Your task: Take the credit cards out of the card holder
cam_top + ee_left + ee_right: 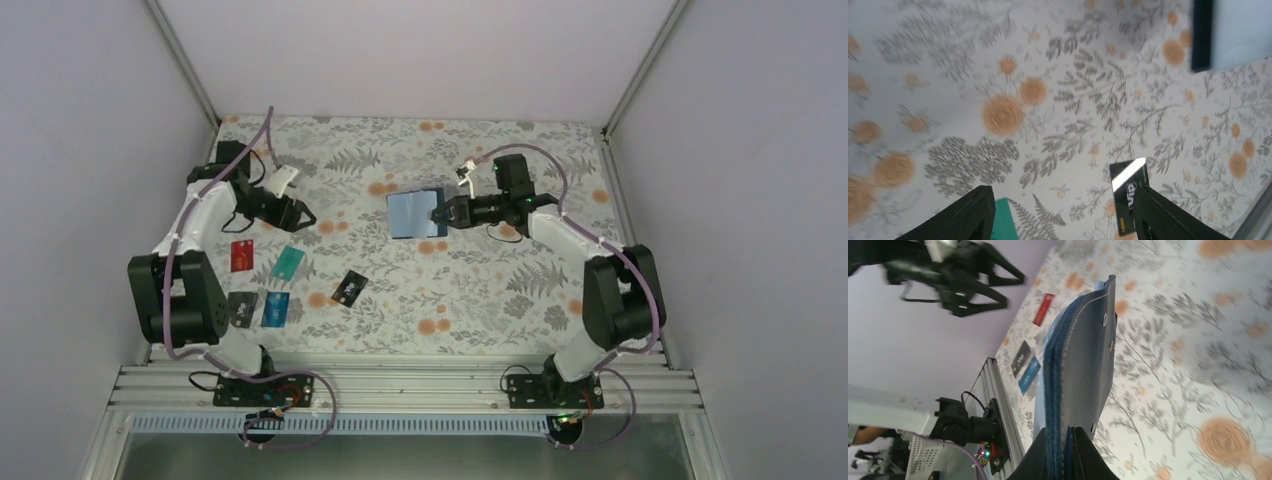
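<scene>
My right gripper (447,213) is shut on the navy card holder (414,214), pinching its edge; in the right wrist view the holder (1083,365) stands edge-on between my fingers (1066,460). Several cards lie loose on the floral table at the left: a red card (242,255), a teal card (288,263), a blue card (276,309), a black card (349,288) and a dark card (241,309). My left gripper (297,214) is open and empty above the table. In the left wrist view the black card (1129,195) lies by my right finger and the teal card (1004,220) by my left finger.
The floral table cloth (480,300) covers the work area inside pale walls. A metal rail (400,385) runs along the near edge by the arm bases. The card holder's corner shows at the top right of the left wrist view (1238,30).
</scene>
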